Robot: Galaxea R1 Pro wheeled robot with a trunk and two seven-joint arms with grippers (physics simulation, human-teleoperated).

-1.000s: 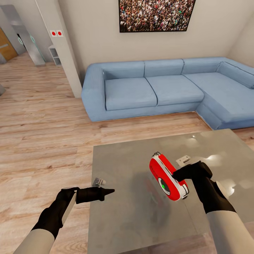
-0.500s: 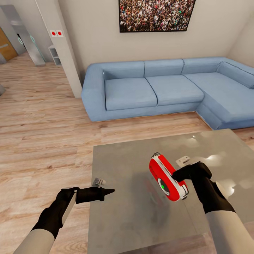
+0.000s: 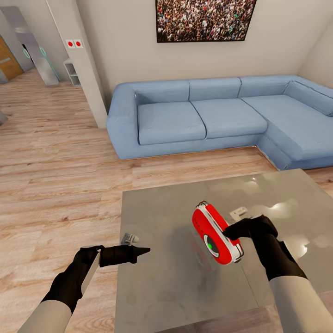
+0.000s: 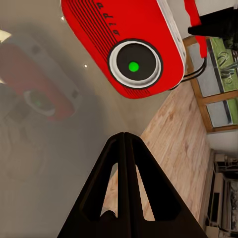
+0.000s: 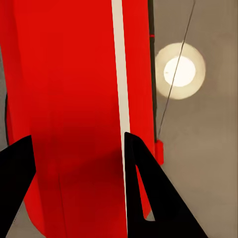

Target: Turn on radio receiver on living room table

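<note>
The red radio receiver (image 3: 215, 233) with its white trim band hangs tilted just above the grey table (image 3: 175, 282), its dial facing left. My right gripper (image 3: 231, 230) is shut on its side; in the right wrist view the fingers (image 5: 17, 198) straddle the red body (image 5: 74, 99). A green light glows in the round dial (image 4: 134, 66). Over the table's left edge, my left gripper (image 3: 143, 250) is shut and empty, its tips (image 4: 124, 144) pointing at the radio's face (image 4: 124, 44) from a short distance. The radio's reflection shows on the glossy top.
A big blue L-shaped sofa (image 3: 208, 115) stands behind the table, under a framed crowd photo (image 3: 203, 18). A wall pillar (image 3: 78, 60) with red switches is at the back left. A small white fitting (image 3: 239, 212) on my right arm shows over the table. Light wood floor (image 3: 55, 185) spreads left.
My right gripper has carried the radio a little to the left. The left arm has stayed still.
</note>
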